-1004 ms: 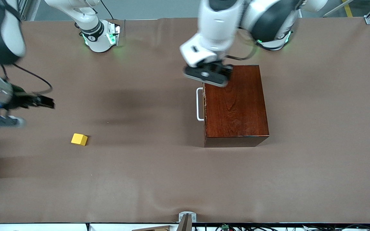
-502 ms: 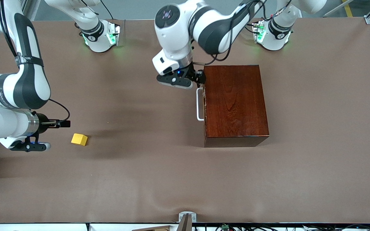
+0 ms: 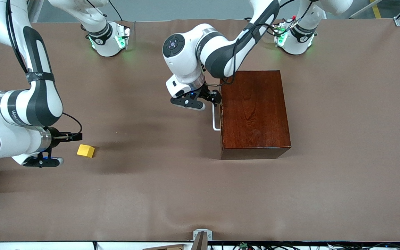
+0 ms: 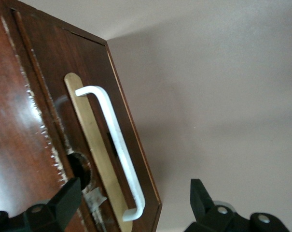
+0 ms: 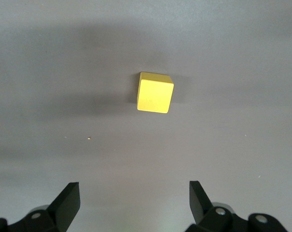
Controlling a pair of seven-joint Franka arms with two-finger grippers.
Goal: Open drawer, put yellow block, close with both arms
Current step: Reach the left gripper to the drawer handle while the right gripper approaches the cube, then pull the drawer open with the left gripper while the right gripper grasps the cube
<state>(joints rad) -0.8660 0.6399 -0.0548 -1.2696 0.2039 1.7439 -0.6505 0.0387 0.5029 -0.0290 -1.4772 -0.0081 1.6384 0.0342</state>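
Front view: left gripper [image 3: 209,98] gapes empty at handle [image 3: 215,118]; right gripper [image 3: 68,137] gapes beside yellow block [image 3: 85,151].

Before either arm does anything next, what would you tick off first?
1. Drawer in the glossy reddish-brown wooden box shut, ready for opening: ok.
2. White U-shaped bar handle unobstructed: ok.
3. Left gripper open, fingers either side of the handle's end: ok.
4. Left gripper closed on the handle: not ok.
5. Small yellow cube lying free on the brown table: ok.
6. Right gripper open, beside the cube, not yet over it: ok.
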